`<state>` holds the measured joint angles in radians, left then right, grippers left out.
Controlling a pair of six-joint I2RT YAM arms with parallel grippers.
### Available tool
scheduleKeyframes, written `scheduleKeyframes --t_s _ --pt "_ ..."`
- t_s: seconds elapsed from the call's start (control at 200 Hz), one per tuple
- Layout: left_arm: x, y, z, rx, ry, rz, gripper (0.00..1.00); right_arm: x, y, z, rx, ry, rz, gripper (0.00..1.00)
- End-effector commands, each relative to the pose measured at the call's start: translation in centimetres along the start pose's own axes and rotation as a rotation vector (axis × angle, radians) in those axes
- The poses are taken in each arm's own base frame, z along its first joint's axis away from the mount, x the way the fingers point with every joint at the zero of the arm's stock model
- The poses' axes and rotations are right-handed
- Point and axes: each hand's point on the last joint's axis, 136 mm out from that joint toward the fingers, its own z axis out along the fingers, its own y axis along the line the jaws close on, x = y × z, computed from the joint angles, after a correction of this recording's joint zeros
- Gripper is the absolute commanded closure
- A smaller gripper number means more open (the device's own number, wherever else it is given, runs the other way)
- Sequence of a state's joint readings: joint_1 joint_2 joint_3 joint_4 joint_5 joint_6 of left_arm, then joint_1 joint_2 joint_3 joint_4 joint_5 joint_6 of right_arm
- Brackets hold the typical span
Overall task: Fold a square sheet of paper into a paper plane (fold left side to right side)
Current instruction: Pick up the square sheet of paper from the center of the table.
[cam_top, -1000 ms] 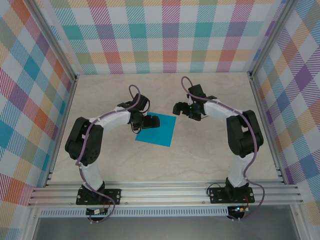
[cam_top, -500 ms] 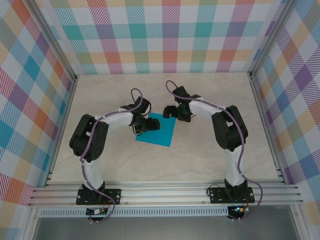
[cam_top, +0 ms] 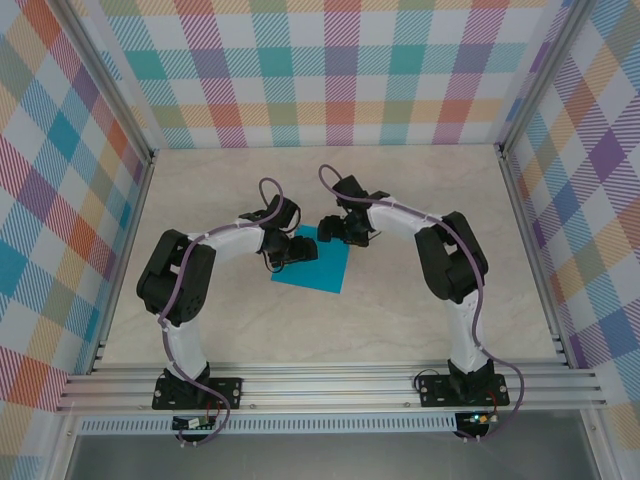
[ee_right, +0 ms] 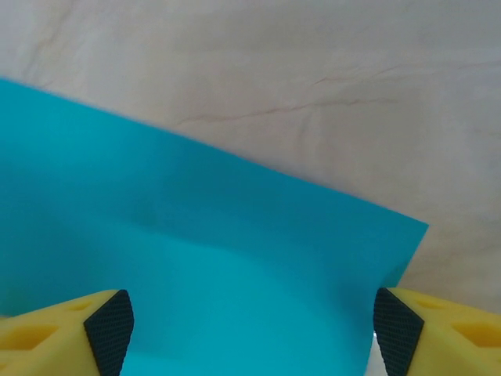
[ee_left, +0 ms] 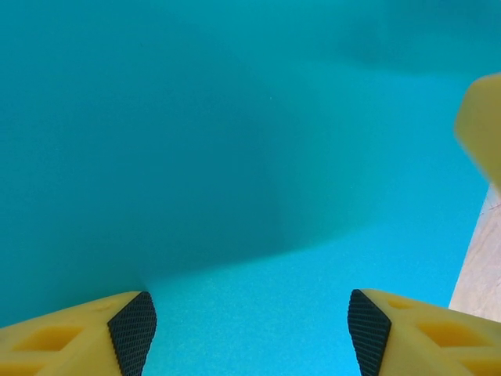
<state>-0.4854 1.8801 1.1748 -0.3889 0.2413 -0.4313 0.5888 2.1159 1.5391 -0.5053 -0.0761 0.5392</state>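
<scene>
sheet: square sheet of paper (cam_top: 320,272) is seen flat, unfolded, mid-table (cam_top: 420,320), not shifted since a second ago | left gripper (ee_left: 250,329): kept over the sheet's left part, jaws apart, nothing gripped | right gripper (ee_right: 250,321): now brought in from beside the sheet to its far edge, jaws apart, nothing gripped

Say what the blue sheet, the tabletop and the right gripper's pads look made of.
Square sheet of paper: thin matte cyan paper, judging by its crisp straight edge and sharp corner. Table: pale with marble-like veins, probably laminate, though the look leaves it open. Right gripper pads: black with a fine grid texture, likely rubber, on yellow plastic-looking fingers.
</scene>
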Motion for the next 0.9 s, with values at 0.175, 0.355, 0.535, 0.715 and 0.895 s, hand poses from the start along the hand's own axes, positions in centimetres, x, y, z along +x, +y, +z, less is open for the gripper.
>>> scheduleKeyframes --t_s 0.175,0.355,0.535,0.715,0.895 --pt "2.3 1.3 0.9 -0.016 0.071 -0.034 0.32 3.9 4.2 1.2 -0.129 0.137 -0.043 0.23" --pt "1.4 0.3 -1.2 0.019 0.014 -0.013 0.32 3.6 4.4 0.6 -0.142 0.116 -0.081 0.39" --pt "0.5 -0.3 -4.6 0.046 -0.054 0.003 0.28 2.7 4.7 -0.6 -0.196 0.075 -0.091 0.58" --pt "-0.3 0.3 -9.5 0.081 -0.146 -0.004 0.24 1.4 5.5 -3.1 -0.352 0.021 -0.102 0.69" --pt "-1.1 1.1 -14.6 0.143 -0.267 -0.015 0.17 0.2 5.8 -7.3 -0.543 -0.068 -0.135 0.73"
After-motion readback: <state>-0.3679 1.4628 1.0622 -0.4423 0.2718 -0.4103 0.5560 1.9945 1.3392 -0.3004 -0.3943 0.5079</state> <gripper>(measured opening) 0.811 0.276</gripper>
